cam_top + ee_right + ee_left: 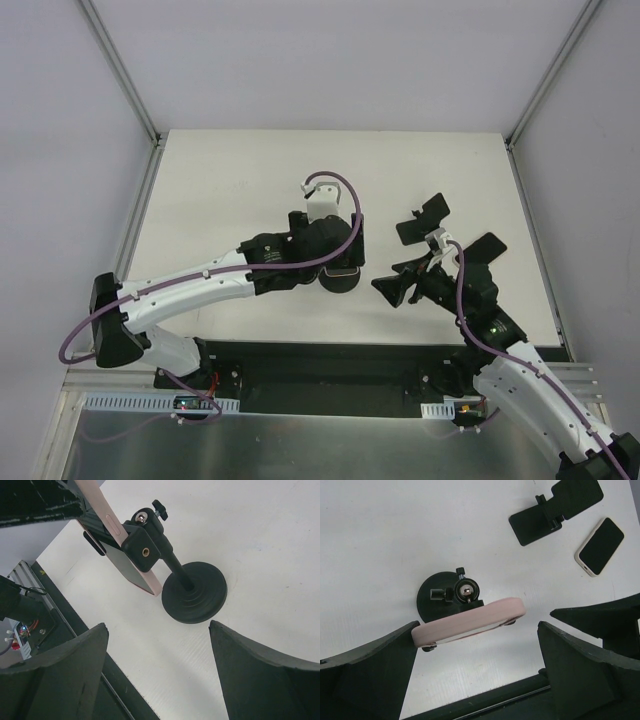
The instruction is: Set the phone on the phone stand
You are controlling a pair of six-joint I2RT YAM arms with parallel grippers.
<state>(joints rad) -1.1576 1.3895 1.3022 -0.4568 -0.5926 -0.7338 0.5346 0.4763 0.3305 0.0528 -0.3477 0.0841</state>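
phone looks seated on stand – a quick grip to adjust it, then the back-off left

pink phone (470, 622) sits in the clamp at the top of the phone stand (195, 597), the round-base one w/ a ball head. it rides on its long edge, tilted a bit, off the table (380, 540). in the right wrist view the clamp wraps the phone's edge, so it looks held by the stand and not by an arm.

left gripper (479, 630) is spread wide, one finger either side of the phone. there's a clear gap at the phone's right end. the left end is v close to the finger; can't tell if touching. nothing pinched.

right gripper (157, 626) is also wide and empty, just beside the stand base, pointing at it.

also on the table, well apart from the stand: a second phone (600, 546) in a pale case, lying flat, near a folding stand (555, 510).

progress, my read: placement is basically done. what's left is prob closing the left gripper on the phone to adjust it, then letting go and lifting the arm away w/o clipping the phone's ends, and confirming the clamp holds it alone. risk: a finger nudge could swing the ball head or tip the stand.
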